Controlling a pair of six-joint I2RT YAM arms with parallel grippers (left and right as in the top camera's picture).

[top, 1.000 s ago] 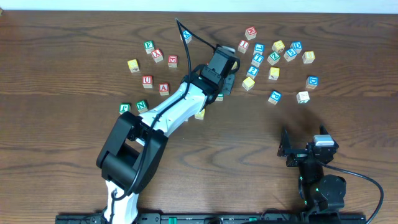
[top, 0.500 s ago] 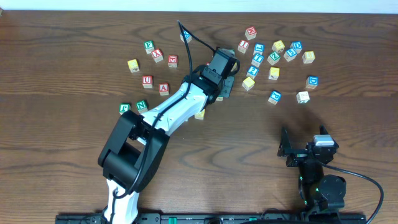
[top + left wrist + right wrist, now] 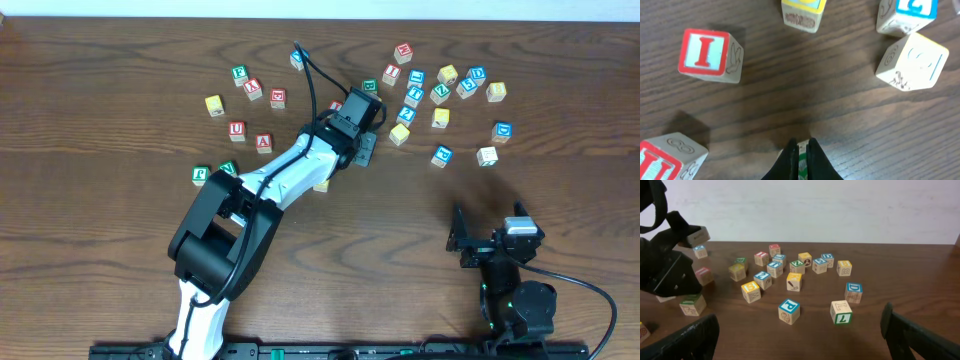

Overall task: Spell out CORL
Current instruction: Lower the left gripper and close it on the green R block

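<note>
A dark wooden surface (image 3: 100, 250) seen from above, with small wooden letter cubes (image 3: 440, 118) scattered over its far half. All places below are given from the left pincer (image 3: 800, 152), which sits low among the cubes at the end of a white and black arm (image 3: 290, 170).

The left pincer is clenched. In its wrist view the two black fingertips (image 3: 790, 157) nearly meet, with a thin green and white strip (image 3: 801, 156) between them. Whether that strip is a cube's edge being pinched cannot be told.

Ahead and to the left of the pincer stands a red I cube (image 3: 707, 54). Closer on the left, cut off by the frame corner, is another red-lettered cube (image 3: 665, 160). Straight ahead is a yellow-topped cube (image 3: 802, 10). Ahead and to the right a pale yellow cube (image 3: 912, 60) sits turned corner-on, with a blue-lettered cube (image 3: 907, 15) just beyond it. None of these touches the pincer.

From above, the largest group of cubes, mostly yellow and blue, lies to the right of the pincer and beyond it. A smaller group, red and green, lies to its left. The letters are too small to read from there, so which cubes carry C, O, R and L cannot be told.

The right pincer (image 3: 800, 335) is well apart, nearer and to the right, released, its fingers spread wide with nothing between them.
</note>
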